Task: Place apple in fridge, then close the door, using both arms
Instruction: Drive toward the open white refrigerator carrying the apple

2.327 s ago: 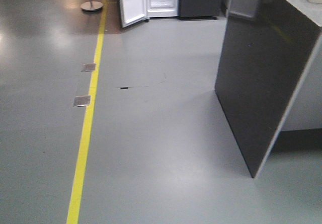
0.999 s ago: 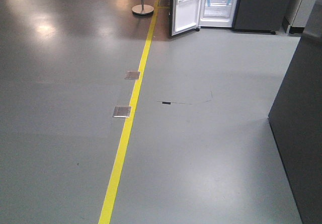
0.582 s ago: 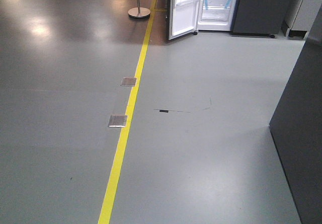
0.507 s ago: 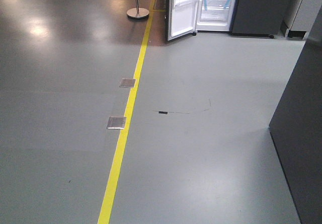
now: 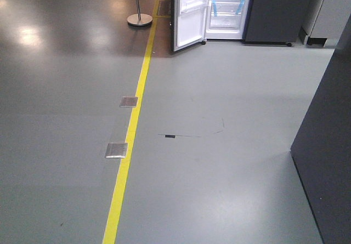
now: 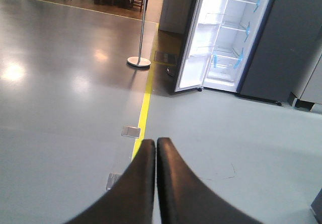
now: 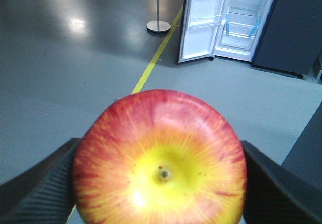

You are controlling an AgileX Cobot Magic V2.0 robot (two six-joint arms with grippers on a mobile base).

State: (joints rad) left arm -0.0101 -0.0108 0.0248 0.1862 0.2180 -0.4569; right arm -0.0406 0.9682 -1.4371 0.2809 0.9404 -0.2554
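Apple [image 7: 160, 158] sits clamped between the ribbed black fingers [image 7: 45, 196] of my right gripper [image 7: 161, 183]. Its yellow underside and small dark dimple fill the right wrist view, with red streaks round the rim. My left gripper [image 6: 156, 144] is pinched closed on nothing, tips together, reaching out over the grey floor. The fridge [image 6: 234, 43] stands well ahead at the far end of the room. Its door [image 6: 193, 48] is swung wide, white lining and clear bins facing me, and there are blue tape strips on the shelves inside. Against the front view of half a second ago, the whole scene has slid down and left. The two metal floor plates [image 5: 116, 149] beside the yellow line [image 5: 129, 145] lie lower in frame, as does the short black mark [image 5: 170, 137] on the floor, and the door's foot reaches further down. The chrome pole base [image 5: 139, 19] has shifted left too. Any lettering on fridge or tape is too small for me to read.
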